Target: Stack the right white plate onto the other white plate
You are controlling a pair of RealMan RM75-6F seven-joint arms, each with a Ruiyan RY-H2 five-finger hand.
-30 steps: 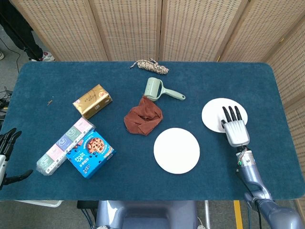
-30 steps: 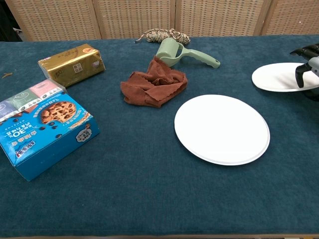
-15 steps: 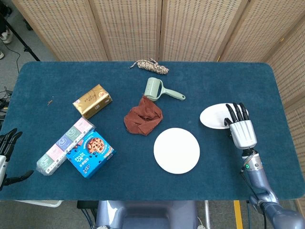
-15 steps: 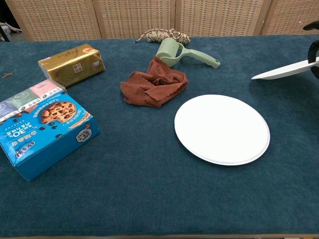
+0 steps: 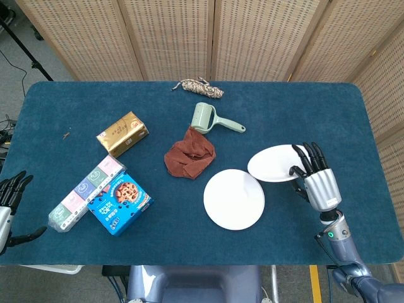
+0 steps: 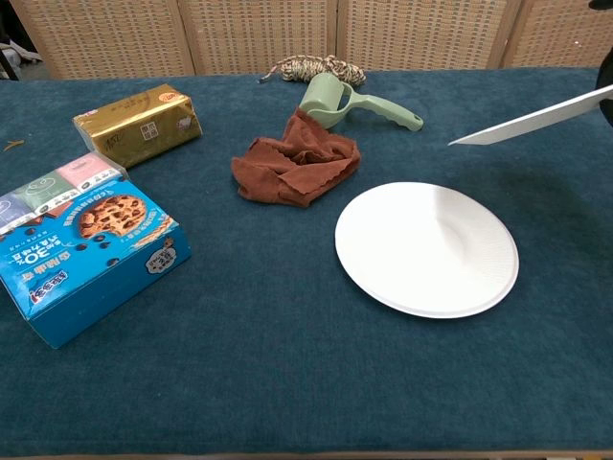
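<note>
Right hand (image 5: 317, 182) of yours is gripping the right white plate (image 5: 276, 163) by its right edge, fingers over the rim, and the plate is up off the desk (image 5: 315, 107), tilted with its left side lower. In the chest view you only see it edge-on as a thin white sliver (image 6: 536, 117) hanging above the cloth, with its shadow falling on the other white plate (image 5: 233, 199). That second plate lies flat on the desk, just left of and nearer you than the lifted one; the two look like they barely overlap at the edge from the head view, but they're apart in height.

Your left hand (image 5: 9, 197) sits off the desk's left front corner, fingers spread, holding nothing.

Other stuff on the desk: a brown rag (image 5: 189, 154) bunched up just behind the flat plate, a green lint roller touching the rag's far side, a bit of rope (image 5: 198, 86) near the back edge, a gold box (image 5: 122, 133), a blue cookie box (image 5: 119, 200), and a pastel tissue pack (image 5: 86, 192) right against the cookie box.
</note>
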